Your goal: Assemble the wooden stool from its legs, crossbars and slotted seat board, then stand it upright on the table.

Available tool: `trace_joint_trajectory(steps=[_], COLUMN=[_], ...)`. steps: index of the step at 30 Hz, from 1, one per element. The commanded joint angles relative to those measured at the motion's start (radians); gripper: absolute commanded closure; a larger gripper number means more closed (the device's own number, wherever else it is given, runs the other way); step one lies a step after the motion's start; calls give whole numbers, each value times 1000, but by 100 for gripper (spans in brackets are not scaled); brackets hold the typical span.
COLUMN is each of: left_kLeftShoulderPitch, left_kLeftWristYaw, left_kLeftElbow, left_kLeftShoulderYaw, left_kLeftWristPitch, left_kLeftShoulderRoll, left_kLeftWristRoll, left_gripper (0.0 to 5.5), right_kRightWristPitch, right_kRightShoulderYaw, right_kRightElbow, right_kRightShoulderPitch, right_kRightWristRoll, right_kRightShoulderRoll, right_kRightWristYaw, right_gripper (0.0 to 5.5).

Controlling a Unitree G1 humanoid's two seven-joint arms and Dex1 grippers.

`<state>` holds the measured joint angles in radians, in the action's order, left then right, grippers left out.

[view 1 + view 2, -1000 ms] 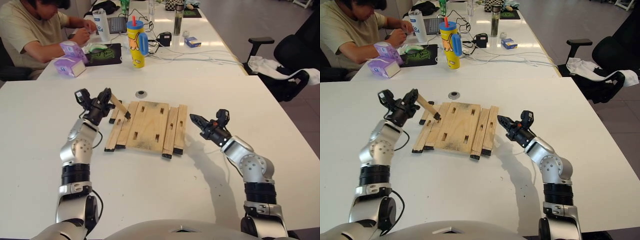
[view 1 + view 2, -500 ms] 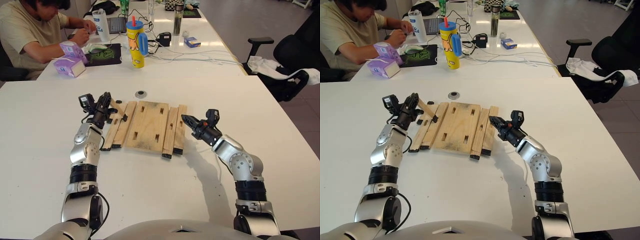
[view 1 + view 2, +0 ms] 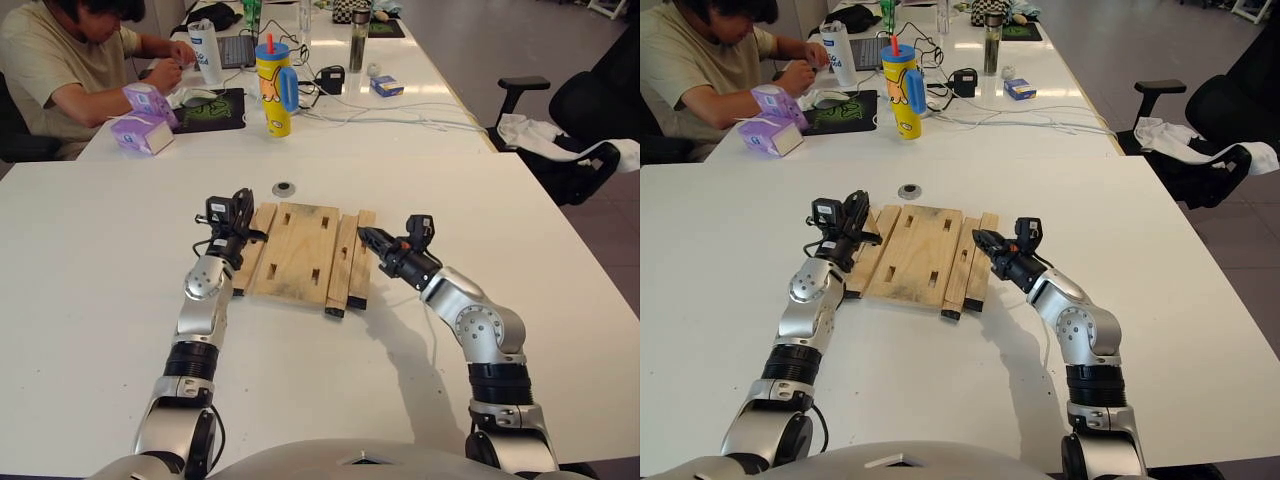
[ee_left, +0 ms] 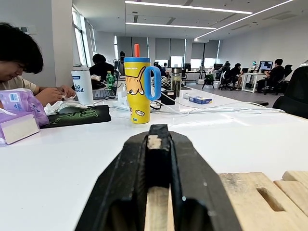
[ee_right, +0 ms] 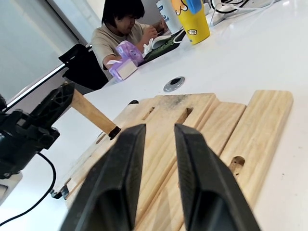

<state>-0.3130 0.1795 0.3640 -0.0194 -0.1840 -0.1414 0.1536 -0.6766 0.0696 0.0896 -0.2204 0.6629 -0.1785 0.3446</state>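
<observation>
The slotted seat board (image 3: 300, 250) lies flat on the white table, with wooden legs (image 3: 352, 258) along its right side and more legs (image 3: 248, 255) along its left. My left gripper (image 3: 240, 222) hovers low over the left legs, shut on a short wooden crossbar (image 5: 91, 111) that slants down toward the board. The left wrist view has that crossbar (image 4: 156, 207) pinched between the black fingers (image 4: 125, 183). My right gripper (image 3: 368, 237) is open at the right legs' far end, its fingers (image 5: 115, 178) just above the wood.
A round cable grommet (image 3: 283, 188) sits just behind the board. Farther back stand a yellow cup (image 3: 271, 85), purple boxes (image 3: 140, 120) and a black mat (image 3: 208, 108), where a person sits. An office chair (image 3: 580, 110) is at the right. Bare table (image 3: 320, 380) lies in front.
My left arm has swung right and down, bringing the crossbar from the board's left to over the left legs. My right gripper has moved left up to the right legs.
</observation>
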Motion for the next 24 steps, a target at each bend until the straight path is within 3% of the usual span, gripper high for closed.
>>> trace_joint_trajectory(steps=[1, 7, 20, 24], left_kLeftShoulderPitch=[169, 162, 55, -89], left_kLeftWristYaw=[-5, -25, -67, -104], left_kLeftElbow=[85, 24, -361, -497], left_kLeftShoulderYaw=[23, 14, -42, -62], left_kLeftWristPitch=[101, 63, 152, 225], left_kLeftShoulderRoll=[17, 5, -4, -19], left_kLeftWristRoll=[-35, -50, -34, -38], left_gripper=[506, 506, 313, 313], right_kRightWristPitch=[-6, 0, -25, -24], right_kRightShoulderYaw=[-12, -19, -16, -21], right_kRightElbow=[15, 0, -2, -7], right_kRightShoulderPitch=[-12, -19, -4, -3], right_kRightWristRoll=[-32, -51, -48, -53], right_kRightShoulderRoll=[-3, 0, 17, 20], right_kRightWristYaw=[-6, 6, 26, 30], right_gripper=[440, 440, 440, 440])
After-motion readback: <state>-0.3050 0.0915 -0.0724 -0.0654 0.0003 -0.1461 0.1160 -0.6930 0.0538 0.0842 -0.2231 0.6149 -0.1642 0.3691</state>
